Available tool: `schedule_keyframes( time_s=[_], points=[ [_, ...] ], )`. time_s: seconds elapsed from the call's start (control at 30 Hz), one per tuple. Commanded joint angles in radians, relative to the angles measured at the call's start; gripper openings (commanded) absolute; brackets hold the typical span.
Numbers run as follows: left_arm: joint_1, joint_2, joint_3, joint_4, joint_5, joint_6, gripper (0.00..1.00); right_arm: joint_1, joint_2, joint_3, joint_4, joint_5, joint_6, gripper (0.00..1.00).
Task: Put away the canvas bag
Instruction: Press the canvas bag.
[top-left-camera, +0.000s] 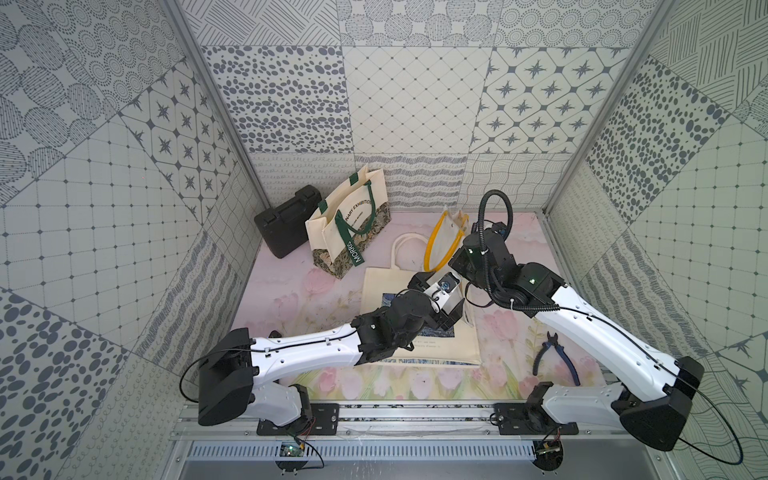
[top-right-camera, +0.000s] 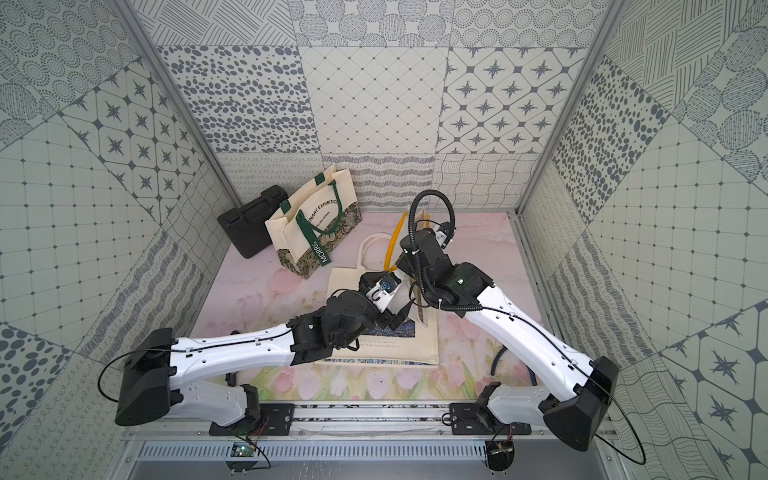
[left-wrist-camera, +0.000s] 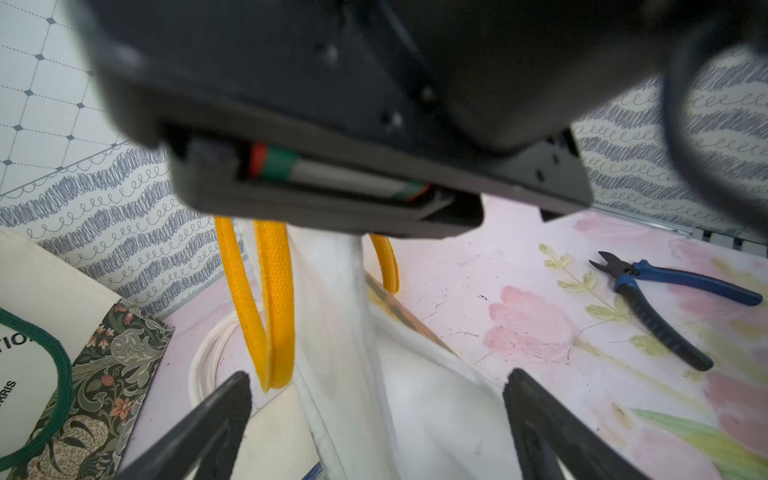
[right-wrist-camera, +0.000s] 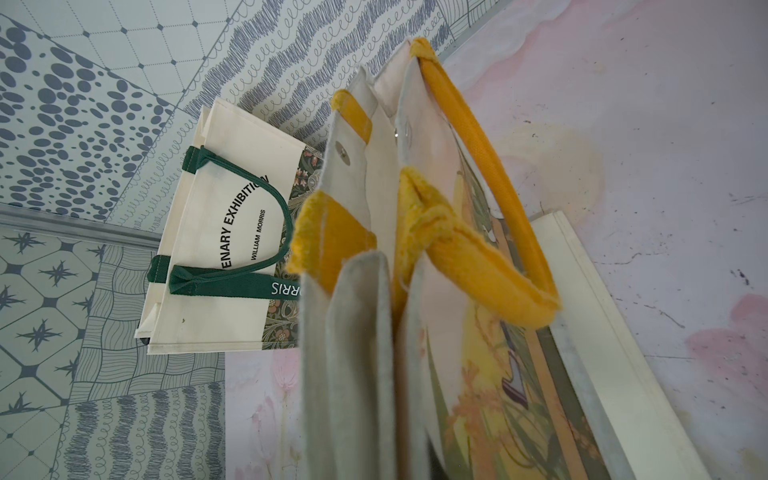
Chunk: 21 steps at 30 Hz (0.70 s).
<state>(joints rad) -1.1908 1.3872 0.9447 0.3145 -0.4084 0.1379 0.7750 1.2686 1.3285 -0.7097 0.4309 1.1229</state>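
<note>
The canvas bag (right-wrist-camera: 453, 340), cream with yellow handles (top-left-camera: 432, 243) and a flower print, hangs by its rim from my right gripper (top-left-camera: 457, 262), which is shut on the cloth. The bag's lower part trails down onto a flat cream tote (top-left-camera: 386, 291) lying on the table. My left gripper (left-wrist-camera: 376, 382) stands open just below the right one. Its fingertips (left-wrist-camera: 241, 386) are on either side of the hanging white cloth (left-wrist-camera: 332, 332) and do not pinch it. In both top views the left gripper (top-right-camera: 395, 318) sits over the flat tote (top-right-camera: 345, 282).
A cream bag with green handles (top-left-camera: 345, 220) stands at the back left, with a black case (top-left-camera: 286, 224) just to its left. Blue-handled pliers (top-left-camera: 557, 357) lie on the floral table at the right, and also show in the left wrist view (left-wrist-camera: 665, 299). Patterned walls enclose three sides.
</note>
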Motion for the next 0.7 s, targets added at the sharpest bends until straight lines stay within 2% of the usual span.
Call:
schedule_keyframes(
  time_s=[0.0,0.13,0.33,0.47,0.53,0.67],
  points=[
    [-0.006,0.028,0.06,0.11,0.009,-0.028,0.96,0.01,-0.009,0.04,0.073,0.006,0.02,0.0],
    [-0.029,0.084,0.13,0.049,-0.104,-0.094,0.96,0.024,-0.011,0.03,0.09,0.008,0.046,0.0],
    [-0.103,0.218,0.226,0.045,-0.357,-0.017,0.96,0.033,-0.046,-0.016,0.171,0.016,0.115,0.0],
    [-0.116,0.265,0.252,0.036,-0.518,0.018,0.89,0.033,-0.077,0.008,0.182,0.057,0.101,0.0],
    [-0.117,0.269,0.247,0.049,-0.562,0.036,0.89,0.031,-0.087,0.026,0.181,0.066,0.089,0.0],
    [-0.116,0.266,0.228,0.084,-0.575,0.081,0.88,0.032,-0.107,0.038,0.176,0.066,0.09,0.0]
  ],
)
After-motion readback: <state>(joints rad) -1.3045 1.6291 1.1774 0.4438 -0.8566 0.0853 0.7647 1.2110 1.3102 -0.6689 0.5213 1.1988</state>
